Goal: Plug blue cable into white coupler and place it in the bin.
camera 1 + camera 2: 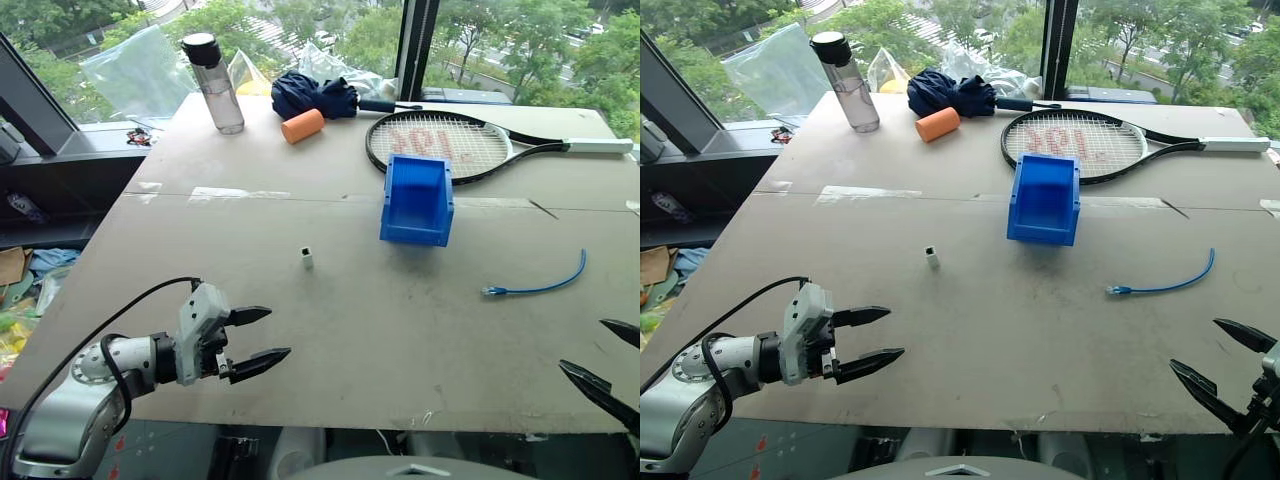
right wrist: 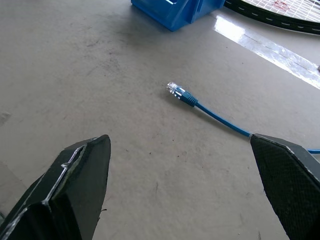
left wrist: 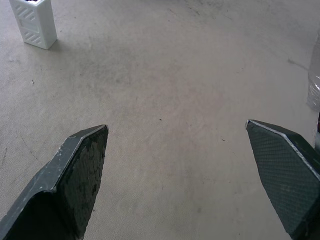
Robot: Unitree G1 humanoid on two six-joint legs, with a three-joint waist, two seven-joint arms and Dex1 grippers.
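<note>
Blue cable [image 1: 540,284] lies untouched; left gripper [image 1: 258,340] and right gripper [image 1: 608,358] hover spread, empty.

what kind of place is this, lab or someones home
Probably an improvised indoor test space, not a tidy lab: a bare board table stands against big windows looking onto trees, with odd props on it such as a tennis racket, a water bottle and a folded umbrella.

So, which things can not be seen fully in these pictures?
- Thin blue network cable: right wrist view, far end behind the right hand's finger.
- Small white plastic coupler: left wrist view, top cut by the edge.
- Blue plastic bin: right wrist view, top cut by the edge.
</note>
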